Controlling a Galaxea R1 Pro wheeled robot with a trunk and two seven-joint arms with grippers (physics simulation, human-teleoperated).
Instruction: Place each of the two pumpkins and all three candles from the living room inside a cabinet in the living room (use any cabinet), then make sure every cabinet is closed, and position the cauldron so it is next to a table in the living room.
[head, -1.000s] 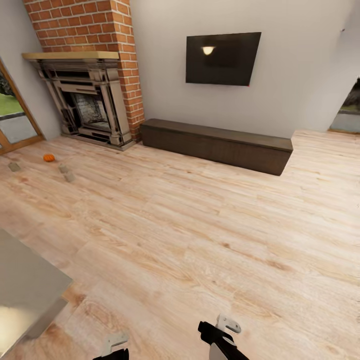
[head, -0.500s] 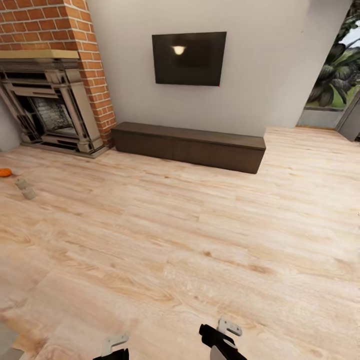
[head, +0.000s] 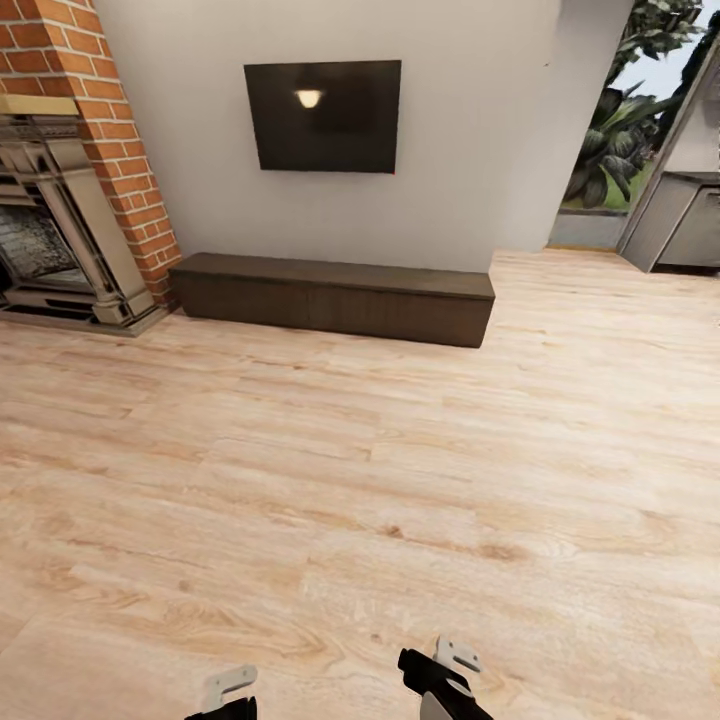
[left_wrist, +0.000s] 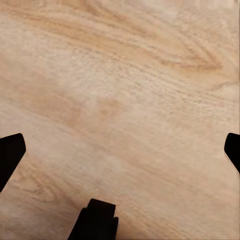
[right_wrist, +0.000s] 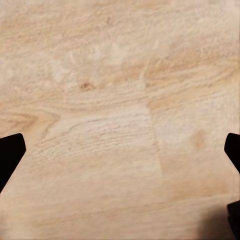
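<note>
Head view, nearest first: the left claw (head: 230, 690) and the right claw (head: 450, 665) just poke in at the lower edge, tucked low in front of the robot, both over bare wooden floor (head: 360, 500). Each wrist view looks straight down at floor planks between two dark fingertips set wide apart at the picture's sides, with nothing between them, so both claws read as released and carrying nothing. Farther off, across a wide stretch of floor, the cabinet (head: 335, 298) stands against the pale wall, a long low dark brown unit with every front flush, so it looks closed. Just beside its left end rises the brick fireplace (head: 60, 200), and above the cabinet a dark television (head: 323, 115) hangs on the wall. At the far right a doorway opens onto garden plants (head: 615, 130) and a grey unit (head: 690, 220). With empty claws and a shut cabinet, the task looks barely begun, or between carries: all the items would have to be fetched, a drawer opened and shut again, and the cauldron set by a table.
</note>
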